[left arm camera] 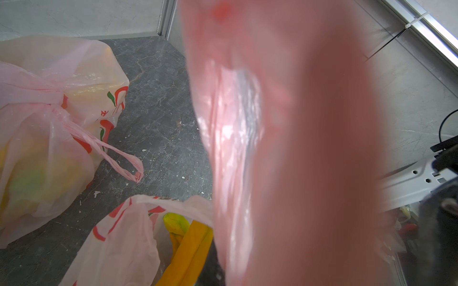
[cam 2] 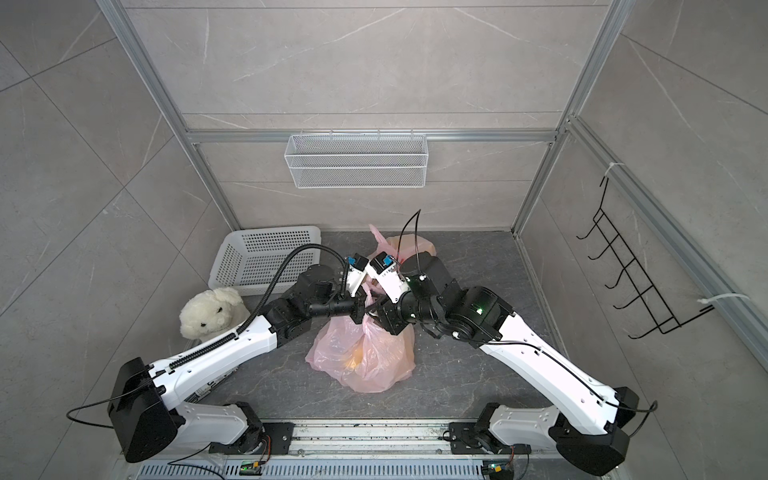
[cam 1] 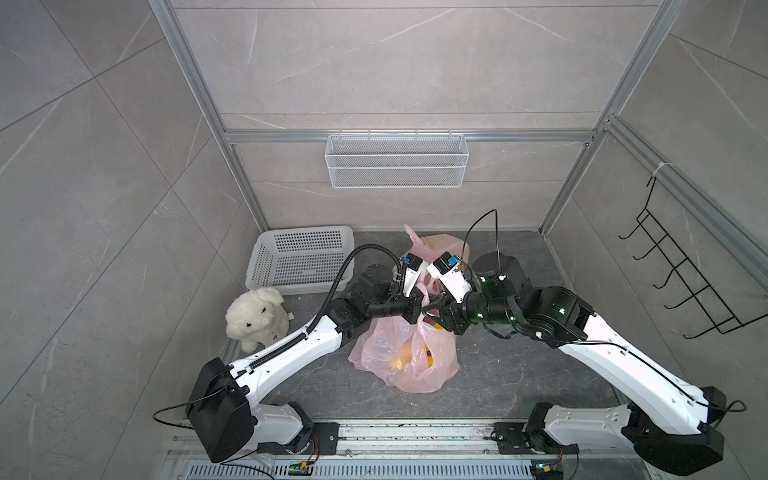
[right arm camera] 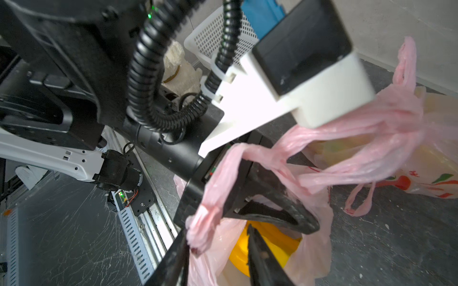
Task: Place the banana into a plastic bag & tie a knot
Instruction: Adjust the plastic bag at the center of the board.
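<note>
Flimsy, slippery bag handle (right arm camera: 218, 183) loops over the closed left gripper (right arm camera: 307, 226); the open right gripper (right arm camera: 218, 237) beside it should pinch its bunched end.

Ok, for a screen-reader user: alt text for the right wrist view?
A pink bag handle drapes over the shut left gripper, its end hanging within the open right gripper. Below, the open plastic bag shows the banana; a second bag sits behind.
</note>
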### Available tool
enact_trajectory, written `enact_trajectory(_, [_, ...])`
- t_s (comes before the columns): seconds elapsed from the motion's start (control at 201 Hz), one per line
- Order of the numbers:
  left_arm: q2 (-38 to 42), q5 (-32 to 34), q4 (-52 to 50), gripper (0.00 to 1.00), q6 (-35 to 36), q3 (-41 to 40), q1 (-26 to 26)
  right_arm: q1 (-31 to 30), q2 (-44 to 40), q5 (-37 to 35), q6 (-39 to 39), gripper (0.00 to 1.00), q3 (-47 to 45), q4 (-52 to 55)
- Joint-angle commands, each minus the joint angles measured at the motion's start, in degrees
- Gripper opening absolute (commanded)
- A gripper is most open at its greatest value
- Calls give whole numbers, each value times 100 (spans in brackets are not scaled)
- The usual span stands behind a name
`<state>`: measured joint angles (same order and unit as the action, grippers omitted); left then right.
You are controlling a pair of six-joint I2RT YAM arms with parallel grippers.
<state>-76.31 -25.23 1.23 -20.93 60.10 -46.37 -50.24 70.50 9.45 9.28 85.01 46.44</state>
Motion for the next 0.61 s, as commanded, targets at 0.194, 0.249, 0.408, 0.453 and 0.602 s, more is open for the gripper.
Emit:
enact_trajectory(0.194, [38,-168,52,0,98,234,-12,-59,128,148,136,34,67,-196])
enact_trajectory(0.249, [29,-162,49,0,95,231,-12,-65,126,143,145,28,83,-198])
enact_trajectory(0.408, [29,-117,30,0,108,218,-12,-77,83,-83,152,2,128,-134])
enact_trajectory(0.453, [31,-118,17,0,107,196,-12,-81,69,-219,137,0,174,-58])
enact_trajectory(0.602, [64,-118,-27,0,158,161,-7,-76,-81,-863,33,0,270,137])
